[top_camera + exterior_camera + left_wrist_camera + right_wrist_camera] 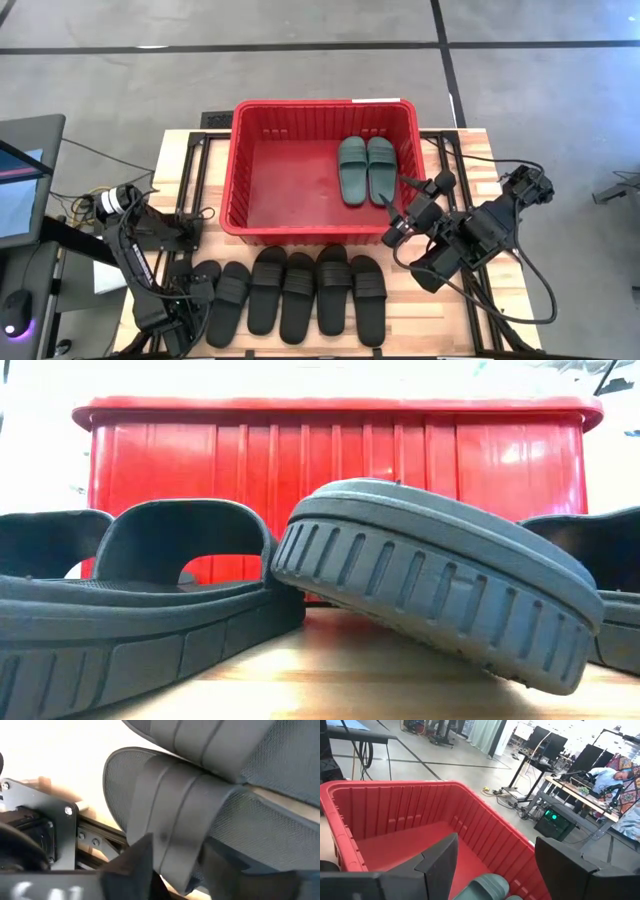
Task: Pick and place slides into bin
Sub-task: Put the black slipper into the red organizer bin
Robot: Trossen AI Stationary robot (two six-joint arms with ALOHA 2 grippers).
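On the wooden table (420,320), the red bin (236,170) is seen already holding the two teal-green slides (366,168), while six black slides (285,293) are lined up just before its near wall. The left gripper (175,865) is set astride the ribbed strap of the leftmost black slide (198,283), jaws partly open, and should be closed squarely on the strap before any lift; the right gripper (395,215) hangs partly open over the bin's near right corner. Whether the strap is yet pinched cannot be told.
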